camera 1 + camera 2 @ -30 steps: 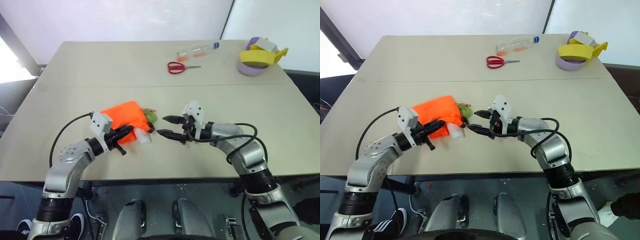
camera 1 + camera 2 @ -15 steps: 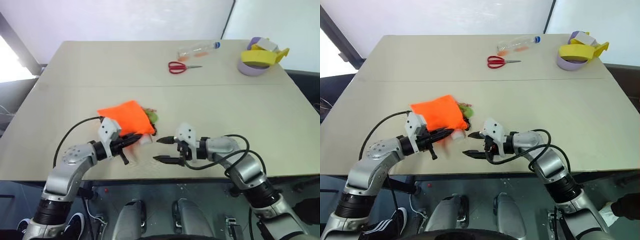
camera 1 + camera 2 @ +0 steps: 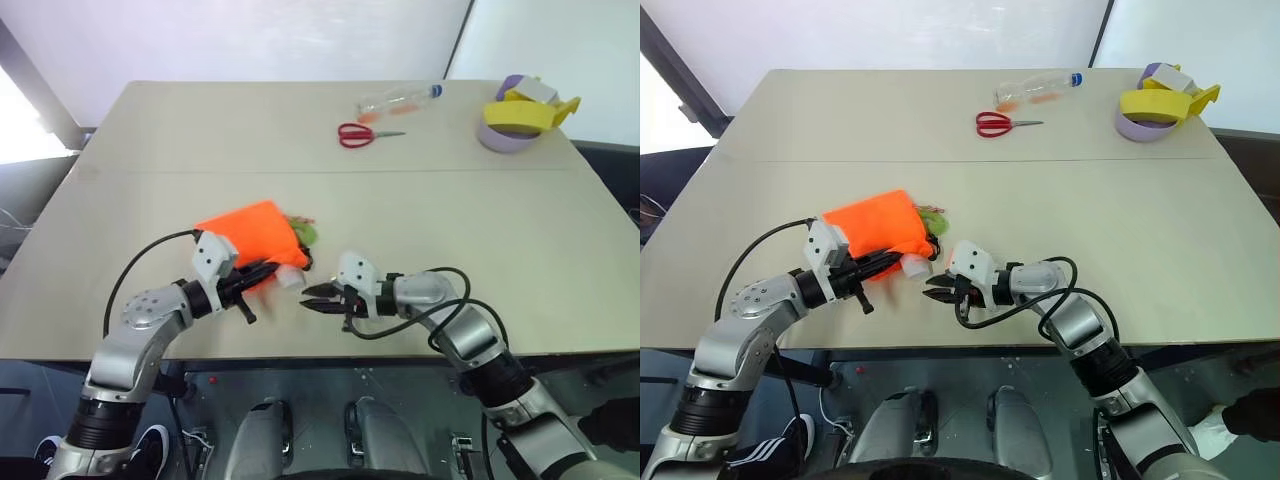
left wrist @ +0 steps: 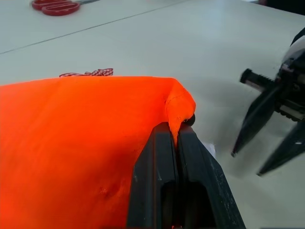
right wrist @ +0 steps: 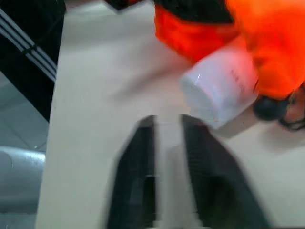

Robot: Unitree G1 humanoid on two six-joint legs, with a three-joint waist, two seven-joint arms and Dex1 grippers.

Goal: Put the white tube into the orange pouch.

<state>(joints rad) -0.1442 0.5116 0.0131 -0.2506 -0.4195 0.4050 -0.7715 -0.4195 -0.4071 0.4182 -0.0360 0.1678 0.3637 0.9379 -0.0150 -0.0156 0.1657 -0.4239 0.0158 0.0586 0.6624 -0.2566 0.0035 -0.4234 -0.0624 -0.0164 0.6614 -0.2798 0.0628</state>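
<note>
Right gripper [image 3: 937, 291] dropped, is closing empty beside tube [image 3: 912, 264]; our left gripper [image 4: 172, 138] pinches pouch [image 3: 876, 222].

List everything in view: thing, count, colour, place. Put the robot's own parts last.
orange pouch: one, neon orange, near left part of the table, edge pinched by the left gripper.
white tube: one, white, sticking out of the pouch's mouth.
tassel: one, green, beside the pouch.
scissors: one, red handles, far centre.
clear bottle: one, blue cap, lying behind the scissors.
tape rolls: stack, yellow and purple, far right corner.
table: one, beige.
left gripper: black, shut on the pouch.
right gripper: black, near the tube, holding nothing.
</note>
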